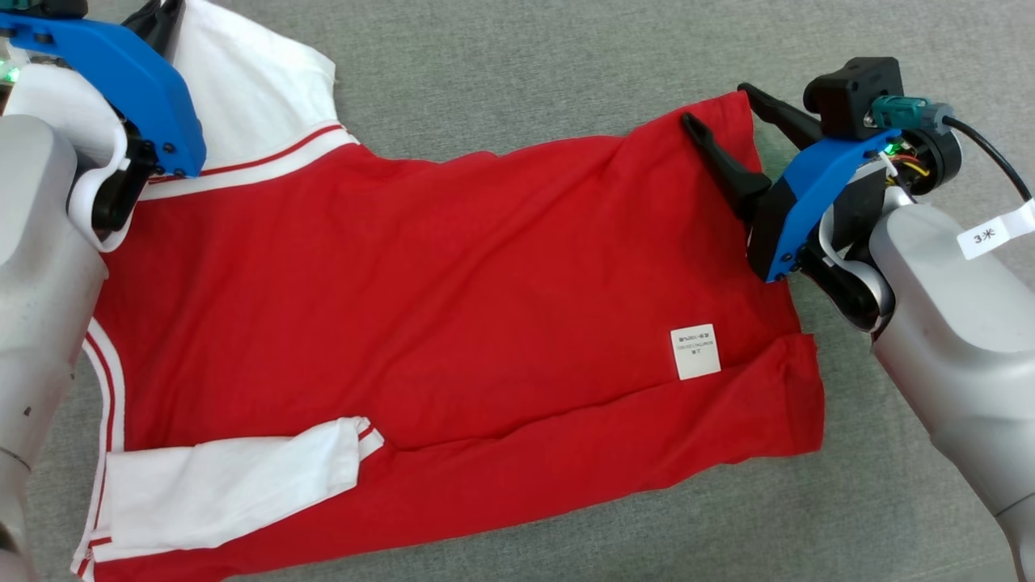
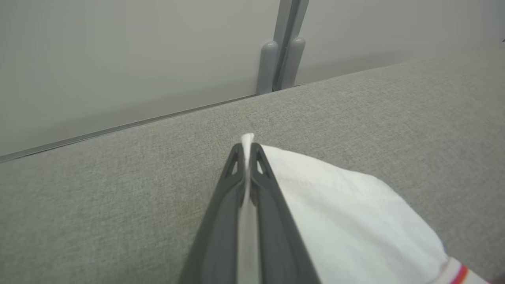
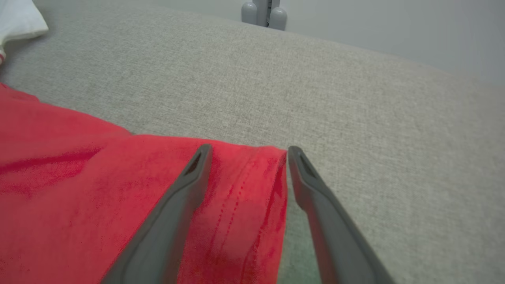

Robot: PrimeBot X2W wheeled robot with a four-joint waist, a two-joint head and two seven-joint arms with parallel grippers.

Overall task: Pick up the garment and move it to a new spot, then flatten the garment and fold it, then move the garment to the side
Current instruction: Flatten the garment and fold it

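Shirt (image 1: 420, 291) lies flat on the bench (image 1: 525, 73). Far from its label (image 1: 695, 352), my left end effector (image 2: 246, 148) is clamped on the white sleeve (image 2: 347, 213). Near the label, the right end effector (image 3: 248, 152) gapes astride the hem (image 3: 252, 189), presumably for a fold.

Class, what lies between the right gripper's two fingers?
A red hem corner of the garment, in the right wrist view; the fingers stand open either side.

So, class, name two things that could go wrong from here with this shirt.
1. The left gripper holds the white sleeve by its edge alone; it may slip out under pull.
2. The right gripper is open astride the red hem; lifting now would likely skew the garment.
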